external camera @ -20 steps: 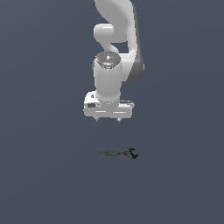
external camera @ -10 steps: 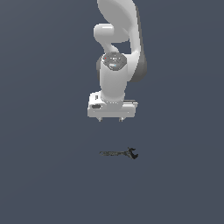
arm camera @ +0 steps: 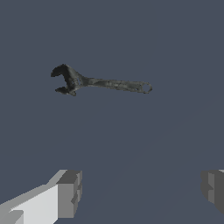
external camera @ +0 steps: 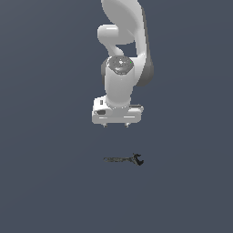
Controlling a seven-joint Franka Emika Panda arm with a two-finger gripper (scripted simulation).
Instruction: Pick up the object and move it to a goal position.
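Note:
The object is a small dark grey-black wrench [external camera: 124, 159] lying flat on the dark grey surface, with its forked jaw end toward the exterior view's right. It also shows in the wrist view [arm camera: 98, 82], whole and unobstructed. My gripper [external camera: 116, 125] hangs above the wrench and clearly apart from it, pointing down. Its two fingertips [arm camera: 68, 192] stand wide apart in the wrist view with nothing between them, so it is open and empty.
The plain dark grey surface [external camera: 54, 182] spreads all around the wrench. The white arm [external camera: 124, 50] rises behind the gripper toward the top of the exterior view. No other objects show.
The gripper has come down a little toward the wrench and shifted slightly to the exterior view's right. The wrench has not moved.

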